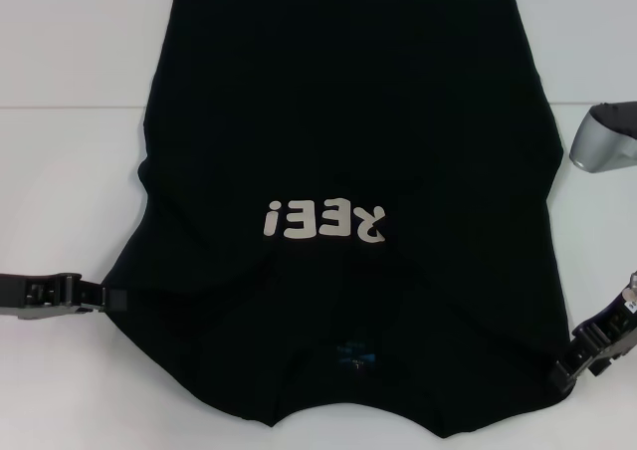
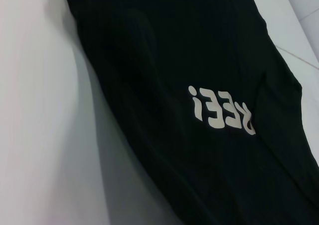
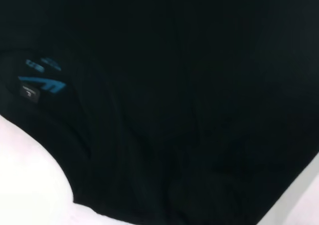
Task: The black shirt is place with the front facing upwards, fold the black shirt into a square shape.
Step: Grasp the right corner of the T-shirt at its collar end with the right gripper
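The black shirt (image 1: pixel 348 121) lies front up on the white table (image 1: pixel 70 191), collar end nearest me, its off-white lettering (image 1: pixel 323 219) upside down and its blue neck label (image 1: pixel 356 353) near the front edge. My left gripper (image 1: pixel 107 298) pinches the shirt's near left corner a little above the table. At the near right corner my right gripper (image 1: pixel 565 368) is partly open. Creases run from both corners toward the collar. The left wrist view shows the shirt (image 2: pixel 174 46) with its lettering (image 2: pixel 222 110). In the right wrist view, the shirt (image 3: pixel 199 110) and the label (image 3: pixel 42 83) fill the picture.
A grey rounded part of my right arm is above the table just right of the shirt. A seam (image 1: pixel 60 109) crosses the tabletop behind the shirt's middle. Bare white table shows on both sides of the cloth.
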You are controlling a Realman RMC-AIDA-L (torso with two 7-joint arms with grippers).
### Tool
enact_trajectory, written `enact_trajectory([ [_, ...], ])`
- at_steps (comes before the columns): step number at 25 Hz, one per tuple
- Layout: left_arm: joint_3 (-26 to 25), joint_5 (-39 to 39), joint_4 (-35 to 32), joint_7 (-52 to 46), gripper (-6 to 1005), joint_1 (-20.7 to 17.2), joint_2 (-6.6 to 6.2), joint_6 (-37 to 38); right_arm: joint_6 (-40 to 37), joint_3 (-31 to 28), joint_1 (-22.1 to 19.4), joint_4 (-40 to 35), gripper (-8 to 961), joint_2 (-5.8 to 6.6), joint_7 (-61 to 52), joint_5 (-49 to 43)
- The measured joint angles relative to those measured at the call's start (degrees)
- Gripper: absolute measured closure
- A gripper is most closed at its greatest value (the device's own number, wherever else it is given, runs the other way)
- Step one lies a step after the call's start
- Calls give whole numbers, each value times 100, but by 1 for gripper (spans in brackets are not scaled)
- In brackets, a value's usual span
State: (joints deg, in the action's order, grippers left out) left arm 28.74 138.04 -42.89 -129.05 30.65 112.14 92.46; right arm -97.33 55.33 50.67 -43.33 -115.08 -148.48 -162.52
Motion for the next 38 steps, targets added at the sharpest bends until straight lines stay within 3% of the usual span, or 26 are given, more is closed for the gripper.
enact_trajectory([
  [14,0,-50,0,14,948,-4,0,-31,95,219,40,24,371,-129,-23,-35],
  [32,0,-57,0,87,946,-17,0,-53,280,412,104,96,376,-152,-256,-34],
  [38,-75,-59,0,152,946,-25,0,-45,432,692,138,83,513,-207,-432,-74],
])
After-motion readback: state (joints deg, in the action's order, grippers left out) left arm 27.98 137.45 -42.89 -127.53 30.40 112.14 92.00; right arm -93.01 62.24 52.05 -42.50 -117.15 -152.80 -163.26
